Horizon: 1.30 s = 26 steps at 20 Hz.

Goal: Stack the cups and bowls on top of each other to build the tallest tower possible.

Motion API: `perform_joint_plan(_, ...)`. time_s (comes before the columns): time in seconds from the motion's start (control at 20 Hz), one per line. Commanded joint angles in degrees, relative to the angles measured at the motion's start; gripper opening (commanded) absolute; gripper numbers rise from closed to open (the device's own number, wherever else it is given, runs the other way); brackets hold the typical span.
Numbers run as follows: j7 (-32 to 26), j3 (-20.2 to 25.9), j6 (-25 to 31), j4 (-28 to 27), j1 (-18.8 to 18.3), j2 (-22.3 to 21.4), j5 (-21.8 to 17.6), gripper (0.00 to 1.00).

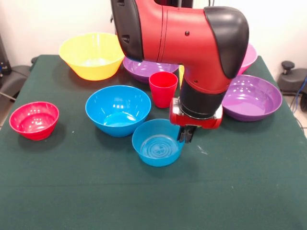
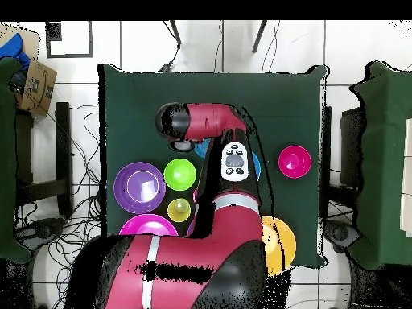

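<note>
Across the green-clothed table [image 1: 249, 191], seen from the front, the red and black arm comes down so that its gripper [image 1: 186, 134] sits at the right rim of the small glossy blue plastic bowl [image 1: 157, 143]; the dark fingers look close together at that rim, but I cannot tell whether they grip it. Just behind stands the red ribbed plastic cup [image 1: 163, 89], with the medium blue bowl [image 1: 118, 109] to its left. A small red bowl [image 1: 34, 120] sits alone far left, a large yellow bowl [image 1: 91, 55] at the back, and purple bowls at centre back [image 1: 142, 68] and right [image 1: 252, 97].

From overhead, the arm covers most of the middle. Beside it show a lime green bowl [image 2: 179, 174], a yellow cup [image 2: 179, 210], and a pink bowl [image 2: 147, 227] partly hidden.
</note>
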Motion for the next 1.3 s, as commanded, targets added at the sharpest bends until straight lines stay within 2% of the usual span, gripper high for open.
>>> perform_joint_plan(0.05,9.62,1.55,-3.54,6.65,0.85,-1.89,1.5,0.0)
perform_joint_plan(0.35,10.64,0.51,-4.65,7.37,1.73,-2.17,1.61,0.0)
perform_joint_plan(0.8,12.66,-2.27,-3.22,6.05,3.64,-2.1,1.83,0.0)
perform_joint_plan(0.85,12.89,-2.4,-2.73,5.75,3.75,-1.9,2.34,1.0)
perform_joint_plan(1.0,12.65,-2.05,-1.78,5.53,3.56,-1.86,2.84,1.0)
perform_joint_plan(1.15,12.93,-1.56,-3.73,5.5,3.36,-2.03,3.64,1.0)
perform_joint_plan(1.3,13.51,-1.2,-3.96,6.48,3.66,-4.71,5.41,1.0)
